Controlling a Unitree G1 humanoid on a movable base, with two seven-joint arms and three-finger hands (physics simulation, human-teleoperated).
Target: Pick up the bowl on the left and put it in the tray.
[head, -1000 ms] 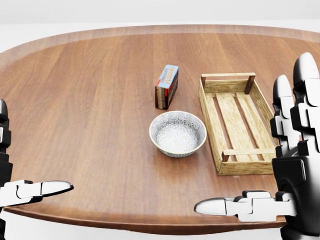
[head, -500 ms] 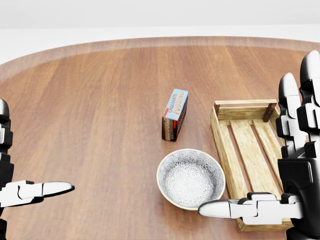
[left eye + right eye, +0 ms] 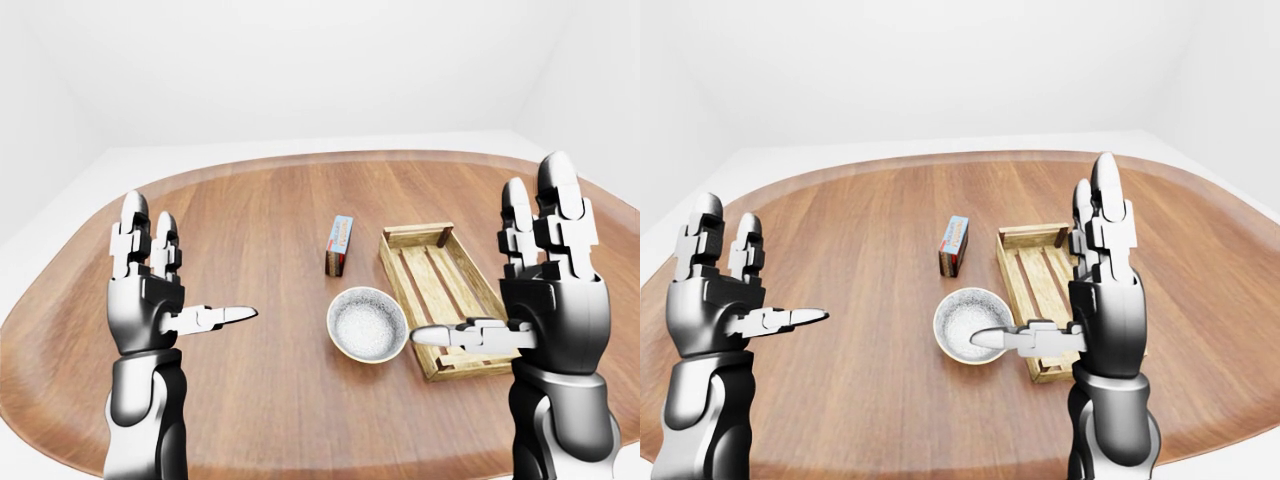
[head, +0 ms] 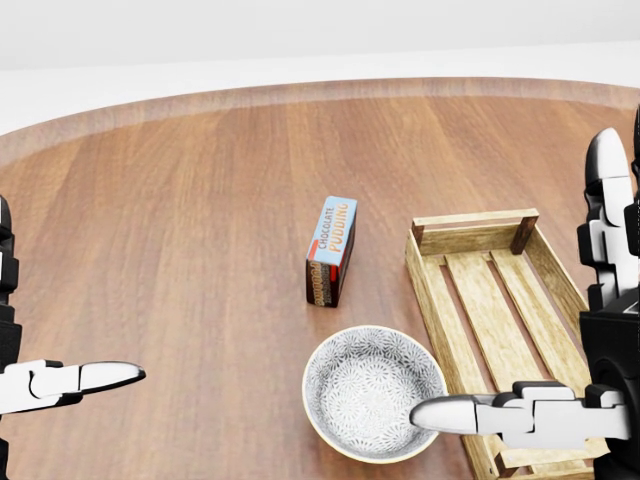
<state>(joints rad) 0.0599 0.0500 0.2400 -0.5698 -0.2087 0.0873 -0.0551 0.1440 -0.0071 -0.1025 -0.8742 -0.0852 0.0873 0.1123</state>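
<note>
so the right hand [image 3: 555, 310] is up and spread wide, thumb sticking out sideways, holding nothing. in the head view its thumb tip overlaps the right rim of the bowl [image 4: 360, 385], can't tell if it touches. bowl sits on the table [image 4: 180, 220], just left of the tray [image 4: 424, 272], below the pudding box [image 4: 331, 250]. left hand [image 3: 145, 300] is spread too, empty, well off to the bowl's left.

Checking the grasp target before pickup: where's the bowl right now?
Head view, bottom centre: the bowl sits on the table, just left of the wooden tray and below the chocolate pudding box.
</note>
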